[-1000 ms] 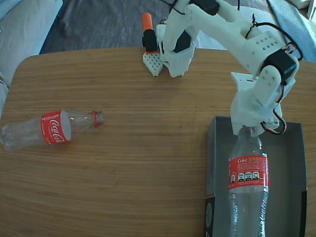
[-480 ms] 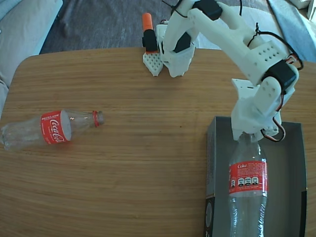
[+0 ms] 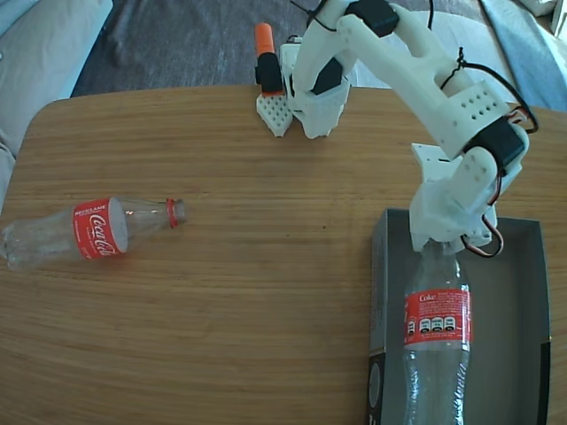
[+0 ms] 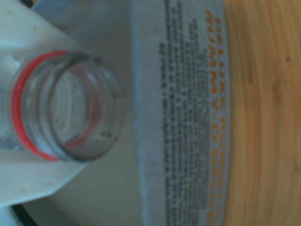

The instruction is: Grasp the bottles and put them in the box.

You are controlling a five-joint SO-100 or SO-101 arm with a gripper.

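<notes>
In the fixed view the gripper (image 3: pixel 440 243) is over the far end of the box (image 3: pixel 523 336), and the neck of one bottle (image 3: pixel 436 341) goes up into it from below. This bottle is held lengthwise over the left half of the box, with its base toward the near edge of the table (image 3: pixel 266 292) and its mouth under the gripper. In the wrist view the open mouth of the bottle (image 4: pixel 70 106) sits against a white plastic finger (image 4: pixel 28 52), which passes behind and around the neck. The gripper pinches the neck.

The second bottle (image 3: pixel 84 230) lies on its side near the left edge of the table, well apart from the box, with the mouth pointing to the right.

Both bottles are clear thin plastic, round, with a red label and a red ring at the neck, and without caps. The box is dark grey-blue cardboard, rectangular, with low walls; its outer wall (image 4: pixel 188 117) carries small printed text, blurred in the wrist view. The table is light wood with fine grain and rounded corners. The arm (image 3: pixel 416 71) is white plastic with black motors and cables.
</notes>
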